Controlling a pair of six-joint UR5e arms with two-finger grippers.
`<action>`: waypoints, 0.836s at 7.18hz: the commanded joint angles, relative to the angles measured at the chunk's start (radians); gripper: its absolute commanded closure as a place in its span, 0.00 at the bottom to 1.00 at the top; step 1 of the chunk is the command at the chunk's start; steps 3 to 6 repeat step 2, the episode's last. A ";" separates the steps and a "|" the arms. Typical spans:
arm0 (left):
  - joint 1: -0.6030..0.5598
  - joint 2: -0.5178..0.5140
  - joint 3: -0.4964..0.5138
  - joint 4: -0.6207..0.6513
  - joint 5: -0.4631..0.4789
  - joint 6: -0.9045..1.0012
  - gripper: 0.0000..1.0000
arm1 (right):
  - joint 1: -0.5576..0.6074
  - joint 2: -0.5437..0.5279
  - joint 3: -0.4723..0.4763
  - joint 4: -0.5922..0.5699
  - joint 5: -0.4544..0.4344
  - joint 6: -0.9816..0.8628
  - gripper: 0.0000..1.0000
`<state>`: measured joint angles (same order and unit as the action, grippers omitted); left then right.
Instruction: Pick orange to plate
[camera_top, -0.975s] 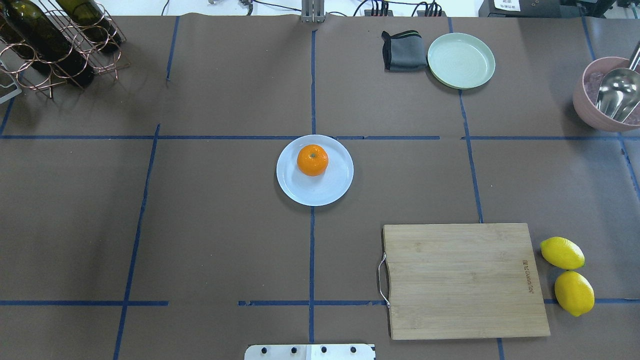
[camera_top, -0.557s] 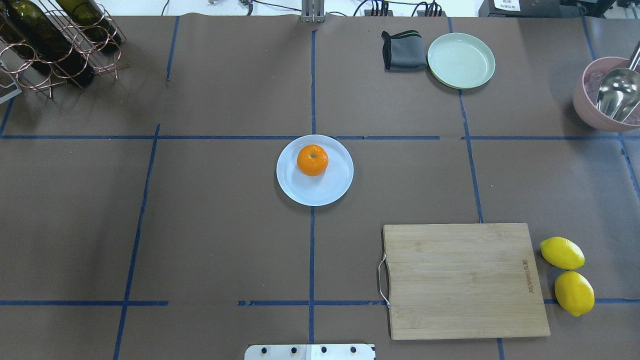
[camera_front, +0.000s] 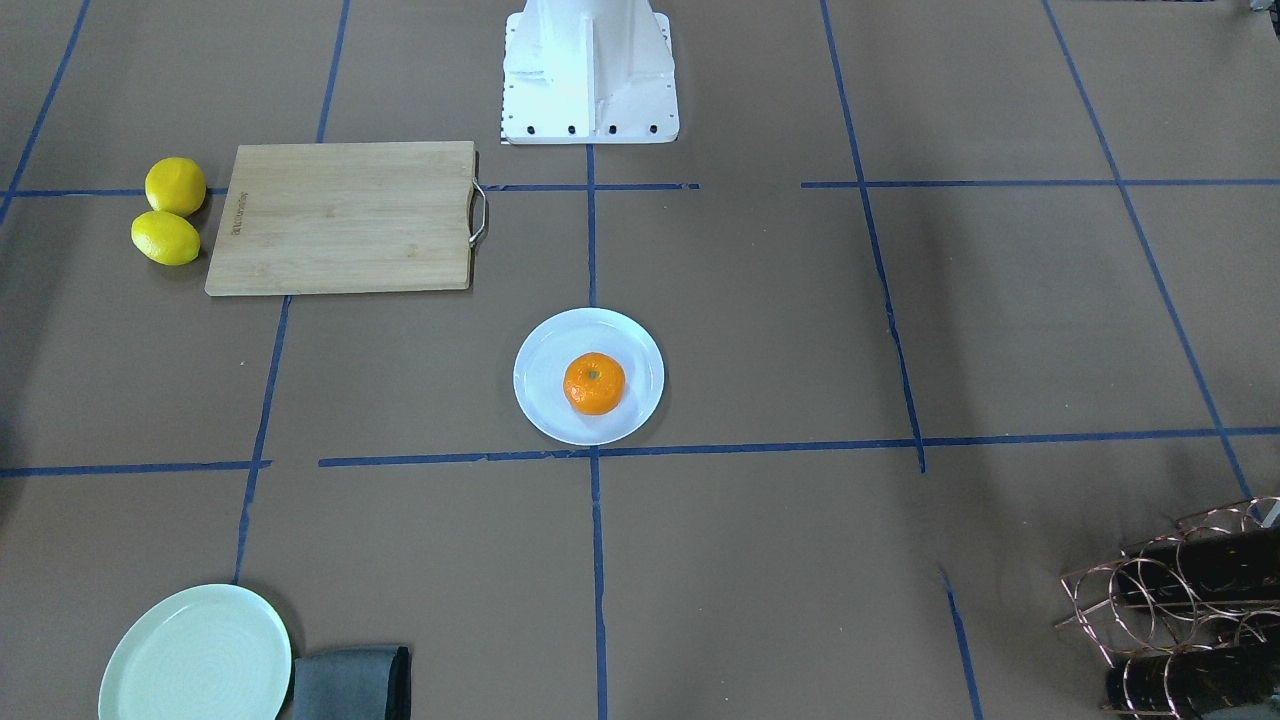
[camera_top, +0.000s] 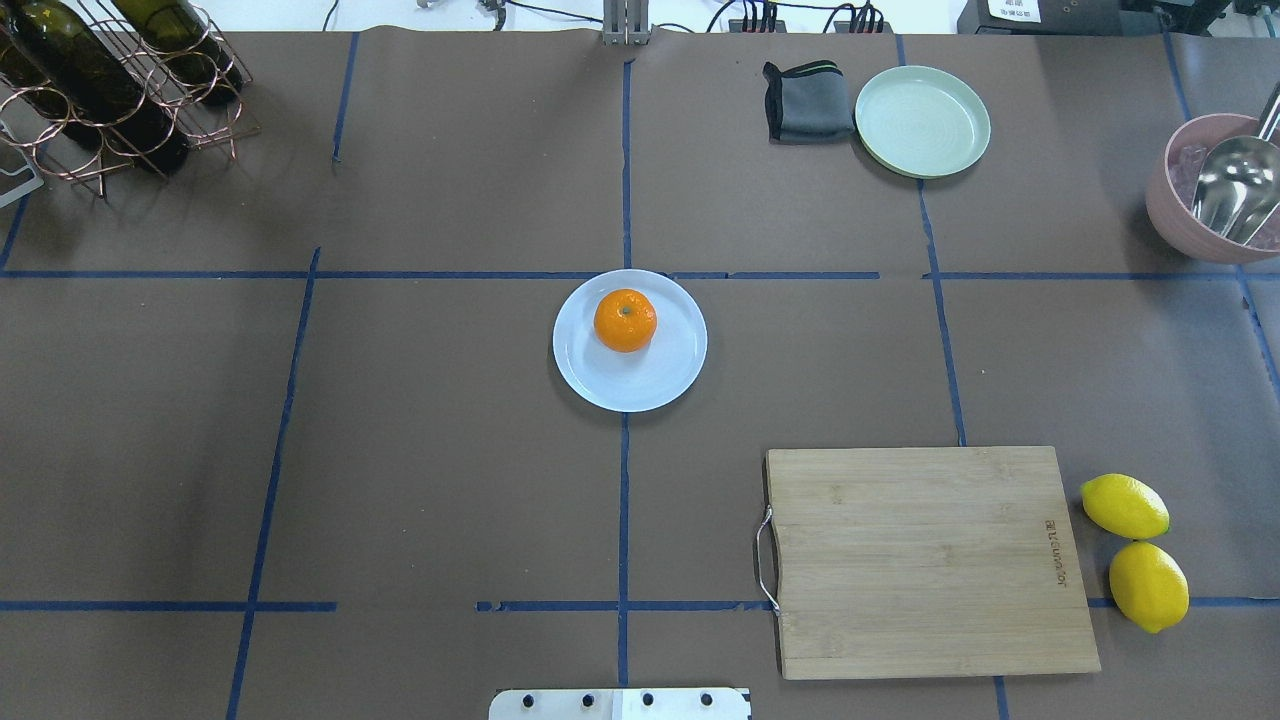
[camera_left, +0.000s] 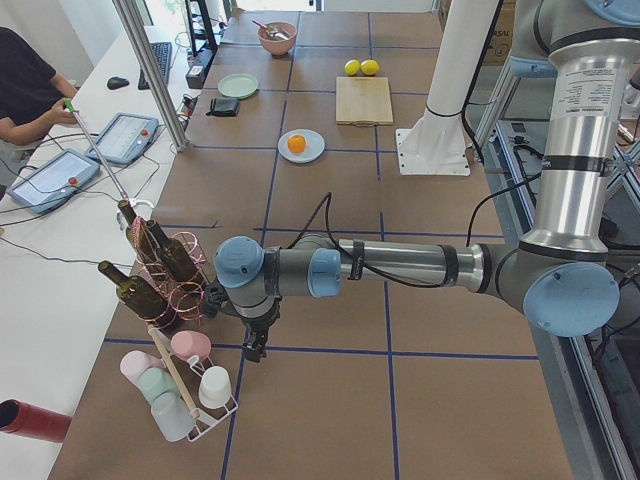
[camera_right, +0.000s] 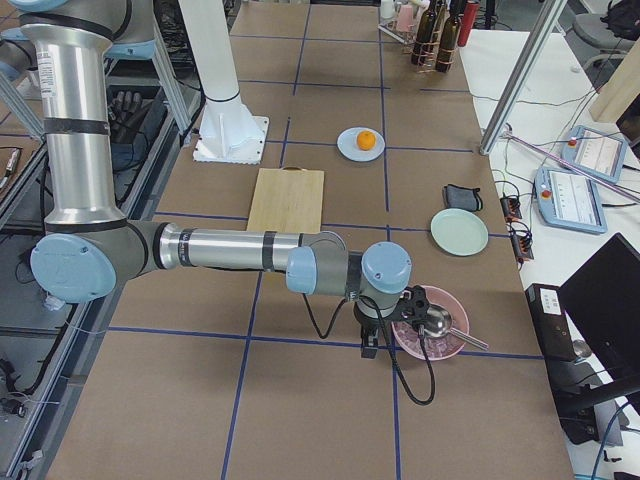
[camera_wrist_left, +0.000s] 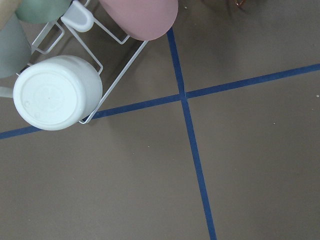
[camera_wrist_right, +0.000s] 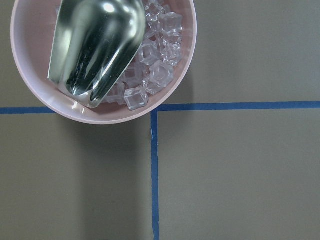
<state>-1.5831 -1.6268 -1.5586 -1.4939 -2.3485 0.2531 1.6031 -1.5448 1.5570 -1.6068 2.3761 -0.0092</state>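
Shows the orange (camera_top: 625, 320) resting inside the pale bluish-white plate (camera_top: 640, 390) at the centre of the table (camera_top: 450, 450), offset toward the rim farther from the robot base (camera_top: 620, 703). Against the overhead views up to a second earlier: no shift of fruit, plate or anything else in sight; judged therefore as placement complete and settled. Stem dimple turned straight up; near-spherical, slightly flattened, so no real long axis, short axis vertical. Places the left gripper (camera_left: 255, 348) well above the table beside an upturned white cup (camera_wrist_left: 57, 92), well apart from the plate; likewise the right gripper (camera_right: 368, 346) beside a pink bowl (camera_wrist_right: 30, 95) of ice cubes (camera_wrist_right: 160, 75) with a metal scoop (camera_wrist_right: 97, 40). Caught only by the side cameras, hence impossible to tell whether clenched or released; neither one near the orange
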 joint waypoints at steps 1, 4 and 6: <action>0.000 -0.001 -0.001 0.000 0.000 0.000 0.00 | 0.000 0.000 0.000 0.001 0.000 0.000 0.00; 0.000 -0.001 -0.001 0.000 0.000 0.000 0.00 | 0.000 -0.001 0.002 0.001 0.002 0.000 0.00; 0.000 -0.001 -0.001 0.000 0.000 0.000 0.00 | 0.000 -0.001 0.002 0.001 0.002 0.000 0.00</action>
